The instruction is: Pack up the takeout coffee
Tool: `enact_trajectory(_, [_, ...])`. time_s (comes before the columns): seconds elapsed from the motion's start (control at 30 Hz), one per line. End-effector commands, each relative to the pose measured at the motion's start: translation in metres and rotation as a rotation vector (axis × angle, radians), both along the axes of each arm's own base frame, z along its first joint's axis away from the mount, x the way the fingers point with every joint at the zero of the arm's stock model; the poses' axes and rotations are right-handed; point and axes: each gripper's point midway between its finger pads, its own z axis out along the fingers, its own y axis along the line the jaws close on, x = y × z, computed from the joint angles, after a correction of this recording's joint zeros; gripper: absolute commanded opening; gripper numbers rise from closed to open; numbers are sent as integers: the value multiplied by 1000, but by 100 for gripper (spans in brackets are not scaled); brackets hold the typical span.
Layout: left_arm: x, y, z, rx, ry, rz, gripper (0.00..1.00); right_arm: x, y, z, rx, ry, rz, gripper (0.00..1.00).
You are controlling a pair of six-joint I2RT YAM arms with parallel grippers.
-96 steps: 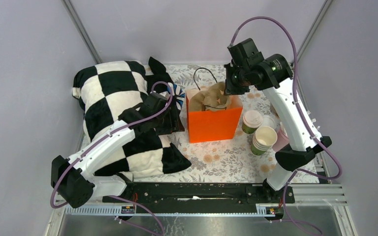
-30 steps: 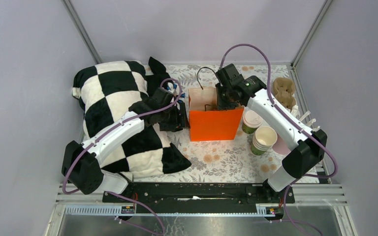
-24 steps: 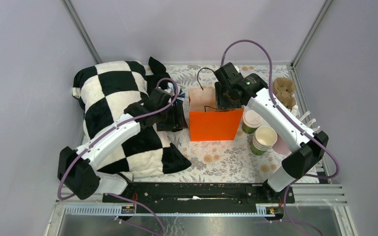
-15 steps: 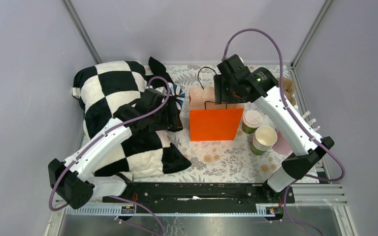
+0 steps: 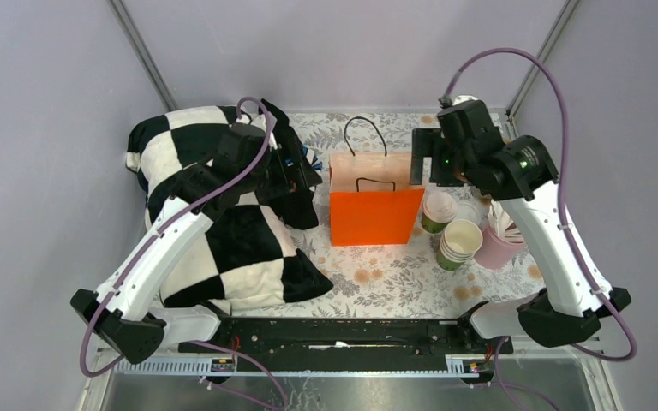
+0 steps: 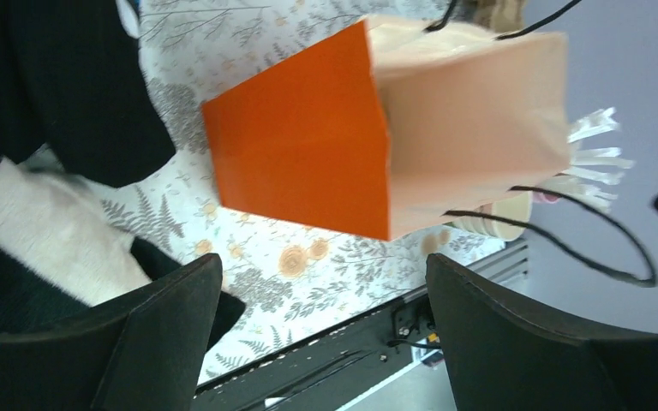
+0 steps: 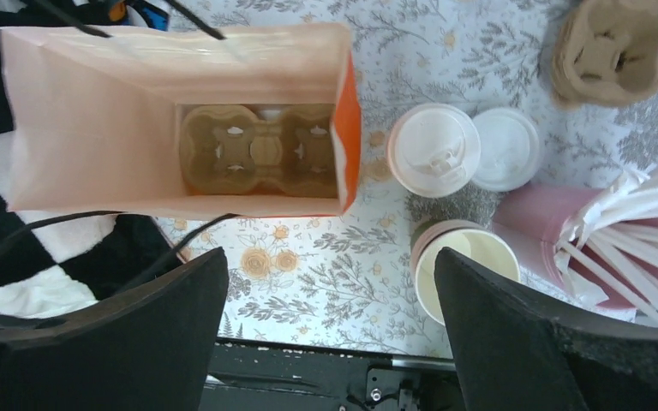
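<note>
The takeout coffee (image 7: 434, 150) stood lidded on the table (image 7: 368, 282), just right of the orange bag (image 5: 374, 218) and outside it. The left tool (image 6: 324, 265), left of the bag, and the right tool (image 7: 330, 257), above it, both gaped wide, holding nothing.

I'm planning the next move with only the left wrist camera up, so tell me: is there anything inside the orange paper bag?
Observer: Yes. A brown cardboard cup carrier lies flat on the bottom of the orange paper bag.
Operator: And where's the lidded coffee?
Observer: The small green paper cup with the white plastic lid stands outside the bag, just to its right.
Operator: Is the right arm holding anything?
Observer: No. The right fingers are spread open and empty, up above the bag and cups.
</note>
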Motion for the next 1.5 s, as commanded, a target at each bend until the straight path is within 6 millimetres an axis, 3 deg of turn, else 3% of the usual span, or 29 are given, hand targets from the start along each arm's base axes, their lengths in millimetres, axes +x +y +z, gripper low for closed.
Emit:
enact_trajectory(0.0, [21,-24,33,-111,-60,-46,92,11,-5,-11,60,37,5,96])
enact_trajectory(0.23, [52,-32,25,-24,-17,38,75,35,-1,-41,-64,179,-10,77])
enact_trajectory(0.43, [66,-43,15,184,-23,91,76,56,-7,-66,-147,192,-64,62])
enact_trajectory(0.6, [67,-51,-2,333,-33,89,68,66,-4,-81,-174,198,-65,42])
enact_trajectory(0.7, [70,-44,-7,436,-39,103,64,68,-6,-82,-212,191,-78,26])
enact_trajectory(0.9, [74,-48,-4,488,-62,59,39,70,-2,-76,-198,161,-65,0])
enact_trajectory(1.0, [76,-52,8,472,-78,48,17,66,2,-64,-179,151,-48,0])
enact_trajectory(1.13, [72,-49,38,420,-127,62,0,51,6,-36,-109,138,-28,0])
enact_trajectory(1.33, [51,-40,87,272,-180,87,0,31,12,-10,0,129,-20,0])
enact_trajectory(1.47, [38,-35,98,220,-178,88,4,21,22,-28,76,171,-20,0])
